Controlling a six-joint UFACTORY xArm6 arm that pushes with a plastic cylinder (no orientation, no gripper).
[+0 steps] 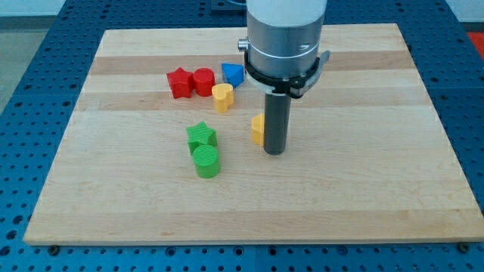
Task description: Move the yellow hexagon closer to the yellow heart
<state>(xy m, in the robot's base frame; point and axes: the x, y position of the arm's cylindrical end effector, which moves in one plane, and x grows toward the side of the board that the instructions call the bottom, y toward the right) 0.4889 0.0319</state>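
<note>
While the tip (274, 152) is resting against the yellow hexagon (259, 129) from its 5 o'clock side, the yellow heart (222, 97) is sitting near, toward 11 o'clock. The arm is carrying no hand. Pushing is seemingly under way; next, shoving toward 11 o'clock.

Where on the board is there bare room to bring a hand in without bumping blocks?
The view's right half, beyond my tip, is bare, as is the bottom strip below the green cylinder. It is crowded upper left: red star, red cylinder, blue block, yellow heart. The yellow hexagon touches my tip's upper left.
</note>
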